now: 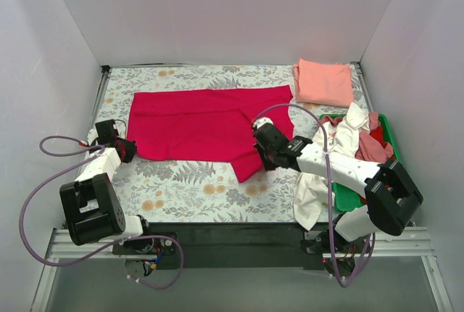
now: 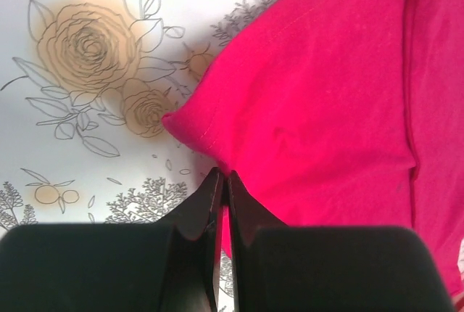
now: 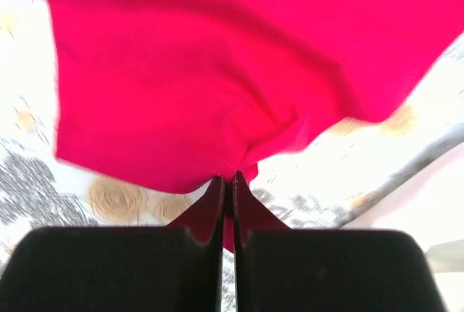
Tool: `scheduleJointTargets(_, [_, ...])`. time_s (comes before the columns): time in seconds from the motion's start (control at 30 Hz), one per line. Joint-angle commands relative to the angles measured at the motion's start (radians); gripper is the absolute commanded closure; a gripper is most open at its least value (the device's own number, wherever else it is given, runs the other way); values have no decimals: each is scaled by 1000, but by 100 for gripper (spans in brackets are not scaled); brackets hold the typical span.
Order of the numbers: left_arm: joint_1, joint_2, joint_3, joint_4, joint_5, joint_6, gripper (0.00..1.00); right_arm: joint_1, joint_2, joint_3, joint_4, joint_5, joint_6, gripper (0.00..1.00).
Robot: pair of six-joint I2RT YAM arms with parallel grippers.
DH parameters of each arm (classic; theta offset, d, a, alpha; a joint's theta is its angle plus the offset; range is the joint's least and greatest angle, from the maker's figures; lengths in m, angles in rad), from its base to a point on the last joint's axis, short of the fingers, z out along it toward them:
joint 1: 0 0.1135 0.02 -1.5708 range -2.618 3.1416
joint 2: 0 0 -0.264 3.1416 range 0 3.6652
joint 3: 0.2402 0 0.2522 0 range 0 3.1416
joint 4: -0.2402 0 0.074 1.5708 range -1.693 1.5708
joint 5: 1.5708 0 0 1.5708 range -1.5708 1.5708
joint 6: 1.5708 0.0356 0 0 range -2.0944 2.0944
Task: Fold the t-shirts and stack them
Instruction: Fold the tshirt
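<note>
A large crimson-red t-shirt [image 1: 203, 125] lies spread on the floral table, partly folded. My left gripper [image 1: 129, 149] is shut on its near left edge; in the left wrist view the jaws [image 2: 223, 178] pinch the red cloth [image 2: 326, 94] at its hem. My right gripper [image 1: 259, 154] is shut on the shirt's near right flap, lifted a little; the right wrist view shows the red cloth [image 3: 203, 80] hanging from the pinched jaws [image 3: 228, 180]. A folded salmon-pink t-shirt [image 1: 323, 82] lies at the back right. White [image 1: 346, 132] and pink [image 1: 373, 146] shirts are piled in the tray.
A green plastic tray [image 1: 389, 132] stands at the right edge, with a white cloth [image 1: 312, 194] hanging over its near side by my right arm. White walls close in the table on three sides. Purple cables loop by both arm bases.
</note>
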Motion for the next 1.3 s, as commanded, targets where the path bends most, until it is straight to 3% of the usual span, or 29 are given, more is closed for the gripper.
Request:
scheduleJointTargets(0.0, [3, -9, 65, -12, 10, 5, 100, -77, -36, 123, 7, -5, -73, 99])
scheduleJointTargets(0.27, [3, 103, 205, -65, 25, 5, 100, -202, 45, 320, 7, -59, -187, 99])
scheduleJointTargets(0.6, [2, 274, 369, -78, 56, 21, 100, -328, 264, 602, -16, -164, -283, 99])
scheduleJointTargets(1.03, [-21, 472, 551, -76, 94, 24, 100, -420, 553, 999, -130, -249, -382, 99])
scheduleJointTargets(1.27, [-32, 557, 666, -82, 76, 21, 100, -453, 685, 1125, -148, -260, -397, 99])
